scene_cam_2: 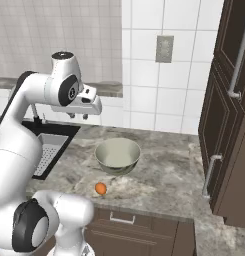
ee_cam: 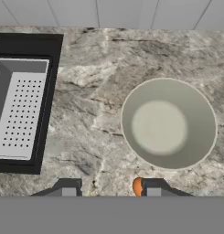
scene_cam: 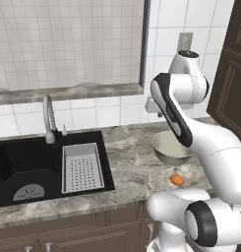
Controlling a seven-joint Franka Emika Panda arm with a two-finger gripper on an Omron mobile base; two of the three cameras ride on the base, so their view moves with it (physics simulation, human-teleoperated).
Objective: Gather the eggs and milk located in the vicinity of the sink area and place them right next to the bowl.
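Note:
The wide beige-grey bowl (scene_cam: pixel 170 147) (scene_cam_2: pixel 117 155) (ee_cam: pixel 168 123) stands on the marble counter to the right of the sink. One orange-brown egg (scene_cam: pixel 176 180) (scene_cam_2: pixel 100 188) lies just in front of the bowl, near the counter's front edge. In the hand view this egg (ee_cam: pixel 137 186) peeks out beside my right fingertip. My gripper (scene_cam_2: pixel 78 116) (ee_cam: pixel 111 191) hangs well above the counter, between sink and bowl, pointing down, open with nothing between its fingers. The black sink (scene_cam: pixel 23 162) (ee_cam: pixel 45 41) holds a grey perforated drainer tray (scene_cam: pixel 81 167) (ee_cam: pixel 17 109). The milk is out of view.
A curved chrome tap (scene_cam: pixel 49 118) rises behind the sink. Tall dark cabinets (scene_cam_2: pixel 229 125) close off the counter on the right. A wall outlet (scene_cam_2: pixel 164 48) sits on the tiled wall behind the bowl, and a stone window ledge (scene_cam: pixel 68 92) runs above the sink.

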